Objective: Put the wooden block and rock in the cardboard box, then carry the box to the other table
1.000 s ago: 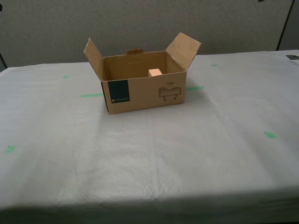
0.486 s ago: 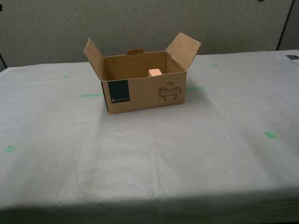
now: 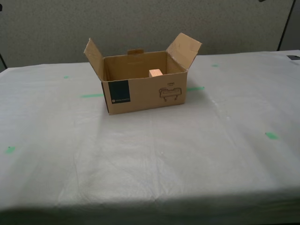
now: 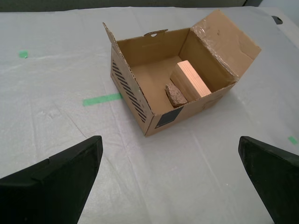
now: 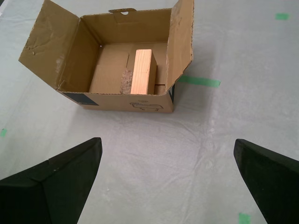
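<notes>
The cardboard box (image 3: 145,91) stands on the other table (image 3: 154,159), flaps up, teal label and line drawing facing the exterior camera. Inside it the wooden block (image 5: 142,71) rests on edge with the rock (image 4: 176,95) beside it, touching or nearly so; in the exterior view only the block's top (image 3: 156,73) shows and the rock is hidden. My first gripper (image 5: 168,179) is open, held back from the box with nothing between its fingers. My second gripper (image 4: 170,179) is open too, apart from the box and empty. Neither arm shows in the exterior view.
Green tape marks (image 3: 92,95) dot the wrinkled sheet around the box, another (image 3: 271,135) toward the exterior view's right. A grey wall panel (image 3: 140,23) runs behind the table. A dark object (image 3: 293,57) lies at the far edge on the exterior view's right.
</notes>
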Robot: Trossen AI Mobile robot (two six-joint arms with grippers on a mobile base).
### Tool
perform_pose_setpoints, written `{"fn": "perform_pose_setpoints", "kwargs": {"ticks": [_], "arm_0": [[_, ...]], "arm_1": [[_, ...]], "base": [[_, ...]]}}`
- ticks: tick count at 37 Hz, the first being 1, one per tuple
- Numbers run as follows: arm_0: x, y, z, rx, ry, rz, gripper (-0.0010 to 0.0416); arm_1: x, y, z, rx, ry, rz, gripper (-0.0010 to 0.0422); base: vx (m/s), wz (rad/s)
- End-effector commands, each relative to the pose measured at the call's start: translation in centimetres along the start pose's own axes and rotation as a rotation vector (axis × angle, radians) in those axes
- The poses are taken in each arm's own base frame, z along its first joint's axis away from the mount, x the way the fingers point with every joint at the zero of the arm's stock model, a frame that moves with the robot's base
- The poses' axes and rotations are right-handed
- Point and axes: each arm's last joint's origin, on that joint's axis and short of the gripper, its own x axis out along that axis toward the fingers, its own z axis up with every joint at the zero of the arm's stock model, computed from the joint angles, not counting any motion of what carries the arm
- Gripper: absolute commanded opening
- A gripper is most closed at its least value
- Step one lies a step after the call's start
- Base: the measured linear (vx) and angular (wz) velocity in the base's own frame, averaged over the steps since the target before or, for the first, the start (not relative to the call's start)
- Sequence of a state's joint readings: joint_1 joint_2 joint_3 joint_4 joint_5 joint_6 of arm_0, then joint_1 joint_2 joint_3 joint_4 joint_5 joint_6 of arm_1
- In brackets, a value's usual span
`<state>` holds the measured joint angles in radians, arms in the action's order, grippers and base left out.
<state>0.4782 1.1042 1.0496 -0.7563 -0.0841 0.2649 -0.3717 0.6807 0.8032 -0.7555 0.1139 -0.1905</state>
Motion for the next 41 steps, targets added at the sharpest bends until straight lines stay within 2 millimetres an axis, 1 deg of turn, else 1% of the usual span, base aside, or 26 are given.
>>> {"fn": "perform_pose_setpoints", "kwargs": {"ticks": [1,41], "arm_0": [[-0.01,0.01,0.00,0.000,-0.002,-0.003,0.0394],[-0.01,0.00,0.01,0.000,-0.002,-0.003,0.0393]], "arm_1": [[-0.02,-0.01,0.02,0.001,-0.002,0.000,0.0398],[-0.02,-0.01,0.02,0.001,-0.002,0.000,0.0398]], "base": [[0.000,0.000],[0.000,0.000]]}}
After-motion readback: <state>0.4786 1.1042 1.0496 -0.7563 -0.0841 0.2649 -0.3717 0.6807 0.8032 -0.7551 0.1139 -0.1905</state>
